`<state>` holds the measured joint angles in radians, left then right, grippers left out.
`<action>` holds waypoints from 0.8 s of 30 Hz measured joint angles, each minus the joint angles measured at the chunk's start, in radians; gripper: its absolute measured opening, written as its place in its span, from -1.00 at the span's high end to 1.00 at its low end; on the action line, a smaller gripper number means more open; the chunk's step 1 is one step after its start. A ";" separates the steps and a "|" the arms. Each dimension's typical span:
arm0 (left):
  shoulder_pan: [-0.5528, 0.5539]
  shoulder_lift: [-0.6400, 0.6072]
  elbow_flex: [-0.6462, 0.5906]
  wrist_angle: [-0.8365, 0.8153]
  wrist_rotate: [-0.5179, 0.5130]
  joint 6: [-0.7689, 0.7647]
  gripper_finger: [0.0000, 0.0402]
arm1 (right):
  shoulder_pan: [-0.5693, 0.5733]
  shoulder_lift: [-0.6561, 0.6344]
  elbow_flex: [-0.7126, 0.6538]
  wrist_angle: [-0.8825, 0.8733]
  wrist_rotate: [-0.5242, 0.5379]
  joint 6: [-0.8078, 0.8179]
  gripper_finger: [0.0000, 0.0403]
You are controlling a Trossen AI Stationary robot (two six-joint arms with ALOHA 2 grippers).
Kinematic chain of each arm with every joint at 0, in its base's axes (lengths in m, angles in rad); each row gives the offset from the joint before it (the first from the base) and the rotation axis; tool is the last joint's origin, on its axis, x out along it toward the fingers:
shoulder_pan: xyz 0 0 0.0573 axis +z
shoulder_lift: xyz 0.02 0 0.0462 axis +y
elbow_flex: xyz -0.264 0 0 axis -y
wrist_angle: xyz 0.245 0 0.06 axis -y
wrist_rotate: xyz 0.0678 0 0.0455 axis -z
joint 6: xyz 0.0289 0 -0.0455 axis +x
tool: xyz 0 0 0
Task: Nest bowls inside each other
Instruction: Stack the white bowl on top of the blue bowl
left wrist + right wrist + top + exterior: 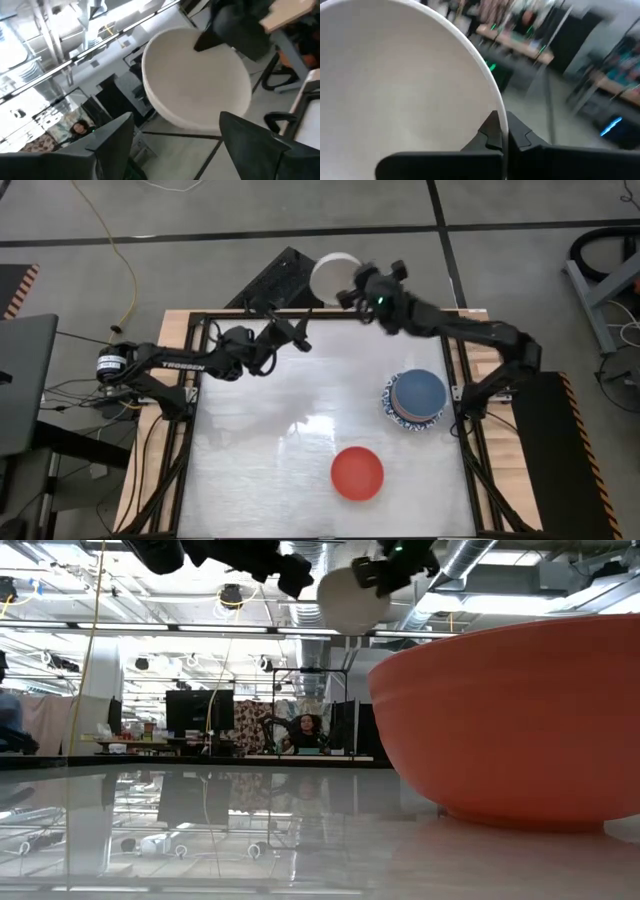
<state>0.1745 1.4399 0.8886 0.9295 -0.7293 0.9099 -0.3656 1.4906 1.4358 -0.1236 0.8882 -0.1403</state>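
My right gripper [352, 292] is shut on a cream bowl [333, 276], held high over the table's far edge; the low view also shows the cream bowl [350, 598]. My left gripper [300, 340] hovers open just on the near-left side of it, touching nothing; its wrist view looks past both fingers [112, 140] at the bowl [195, 85]. A red bowl [357, 473] rests on its base near the table's front. A stack of nested bowls [416, 398], a blue one on top, stands at the right. My right gripper pinches the cream bowl's rim [504, 117] between its two fingers, one finger inside the bowl and one outside. The fingers come roughly level from the table's right. The bowl is lifted clear of the table.
A black flat object [275, 280] lies on the floor beyond the far edge. The black table frame [190, 395] runs along the left side, with cables beside it. A person [305, 730] sits far off in the room behind.
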 joint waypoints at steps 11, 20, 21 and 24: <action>-0.134 -0.005 0.000 -0.194 -0.008 -0.035 -0.41 | -0.276 -0.149 0.164 -0.837 -0.483 0.371 0.97; -0.147 -0.214 0.000 -0.732 0.515 -0.465 -0.41 | -0.349 -0.279 0.160 -1.136 -0.655 0.388 0.97; -0.138 -0.247 0.000 -0.789 0.580 -0.492 -0.41 | -0.337 -0.298 0.155 -1.152 -0.657 0.393 0.97; -0.118 -0.331 0.000 -0.919 0.701 -0.563 -0.41 | -0.299 -0.354 0.134 -1.222 -0.680 0.432 0.97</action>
<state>0.0570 1.1089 0.8890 0.0100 -0.0279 0.3473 -0.6651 1.1371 1.5696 -1.3452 0.2080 0.2922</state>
